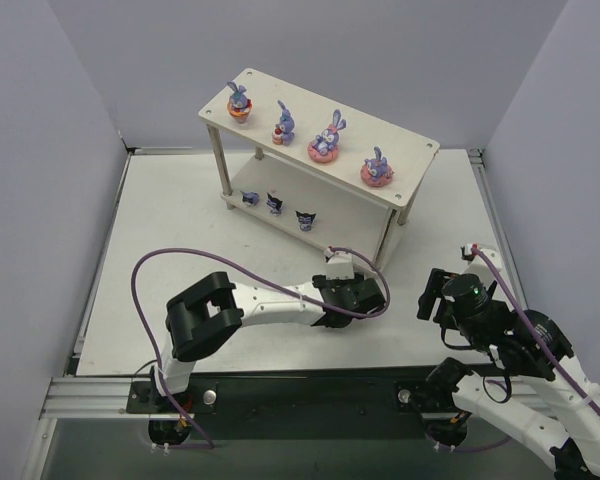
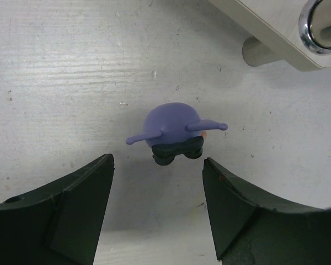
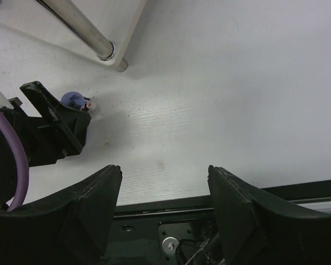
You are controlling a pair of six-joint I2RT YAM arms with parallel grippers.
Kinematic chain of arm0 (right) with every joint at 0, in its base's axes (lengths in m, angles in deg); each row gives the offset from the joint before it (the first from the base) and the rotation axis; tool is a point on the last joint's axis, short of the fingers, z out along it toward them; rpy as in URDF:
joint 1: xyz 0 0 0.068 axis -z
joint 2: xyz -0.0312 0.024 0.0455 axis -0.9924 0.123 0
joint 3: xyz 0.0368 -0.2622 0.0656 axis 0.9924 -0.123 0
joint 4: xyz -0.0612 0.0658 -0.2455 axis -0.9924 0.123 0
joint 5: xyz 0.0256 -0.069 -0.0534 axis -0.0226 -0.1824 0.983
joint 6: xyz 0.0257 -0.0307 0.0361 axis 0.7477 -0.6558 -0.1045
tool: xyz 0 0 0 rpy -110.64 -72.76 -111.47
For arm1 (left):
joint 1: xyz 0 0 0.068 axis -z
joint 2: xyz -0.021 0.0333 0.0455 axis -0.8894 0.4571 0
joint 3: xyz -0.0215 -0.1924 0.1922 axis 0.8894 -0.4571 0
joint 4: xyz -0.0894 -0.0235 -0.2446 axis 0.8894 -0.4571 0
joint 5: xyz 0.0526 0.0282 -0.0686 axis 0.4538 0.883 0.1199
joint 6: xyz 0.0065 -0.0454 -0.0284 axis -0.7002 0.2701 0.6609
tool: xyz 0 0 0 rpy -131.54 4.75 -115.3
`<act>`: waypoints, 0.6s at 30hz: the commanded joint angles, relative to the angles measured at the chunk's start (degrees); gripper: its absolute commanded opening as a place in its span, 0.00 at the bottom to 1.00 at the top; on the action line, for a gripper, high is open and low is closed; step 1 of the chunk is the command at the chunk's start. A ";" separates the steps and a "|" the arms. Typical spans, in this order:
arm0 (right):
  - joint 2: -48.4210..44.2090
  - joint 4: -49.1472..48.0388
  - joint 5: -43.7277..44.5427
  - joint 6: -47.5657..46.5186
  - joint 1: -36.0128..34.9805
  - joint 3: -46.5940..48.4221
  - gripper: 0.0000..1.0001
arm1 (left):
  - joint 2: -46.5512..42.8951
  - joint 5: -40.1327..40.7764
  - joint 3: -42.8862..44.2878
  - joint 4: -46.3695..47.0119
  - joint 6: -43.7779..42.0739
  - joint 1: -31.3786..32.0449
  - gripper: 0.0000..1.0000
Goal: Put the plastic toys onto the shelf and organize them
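The shelf (image 1: 280, 90) stands at the back of the table, with rabbit toys such as the one at the right end (image 1: 376, 168) in a row on its top board. Three dark blue figures (image 1: 274, 203) stand on the lower tier. One more blue pointy-eared figure (image 2: 174, 128) lies on the table by the shelf's front right leg (image 2: 323, 25). My left gripper (image 2: 158, 165) hangs open right over it, the figure just ahead of the fingertips and touched by neither. The right gripper (image 3: 164, 170) is open and empty near the table's front edge, and its view shows the same figure (image 3: 74, 100).
The left arm's purple cable (image 1: 180, 260) loops over the table's left half. The black base rail (image 1: 310, 395) runs along the near edge. In the right wrist view the left gripper's finger (image 3: 52, 118) shows beside the shelf leg (image 3: 80, 27). Grey walls enclose the table.
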 commanded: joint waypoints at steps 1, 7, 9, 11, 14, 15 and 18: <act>-0.14 2.10 0.79 0.25 0.30 0.94 0.65 | 0.63 2.05 2.34 2.27 1.14 -0.62 0.75; -0.58 2.01 0.62 0.25 0.30 0.24 0.65 | 0.98 2.14 2.87 3.32 0.61 -0.80 0.73; -0.58 2.01 0.62 0.16 0.30 0.15 0.65 | 1.07 2.14 2.96 3.59 0.35 -0.97 0.71; -0.40 2.10 0.62 0.16 0.30 0.06 0.65 | 1.33 2.14 3.31 3.94 0.00 -1.06 0.69; -0.31 2.10 0.71 0.07 0.21 -0.11 0.65 | 1.60 2.05 3.75 3.76 -0.36 -1.06 0.68; -0.49 2.10 0.62 0.07 0.30 -0.11 0.65 | 1.69 2.05 3.75 3.76 -0.36 -1.06 0.67; -0.66 2.01 0.71 -0.02 0.21 -0.38 0.65 | 1.69 2.49 3.84 3.68 -0.27 -1.06 0.66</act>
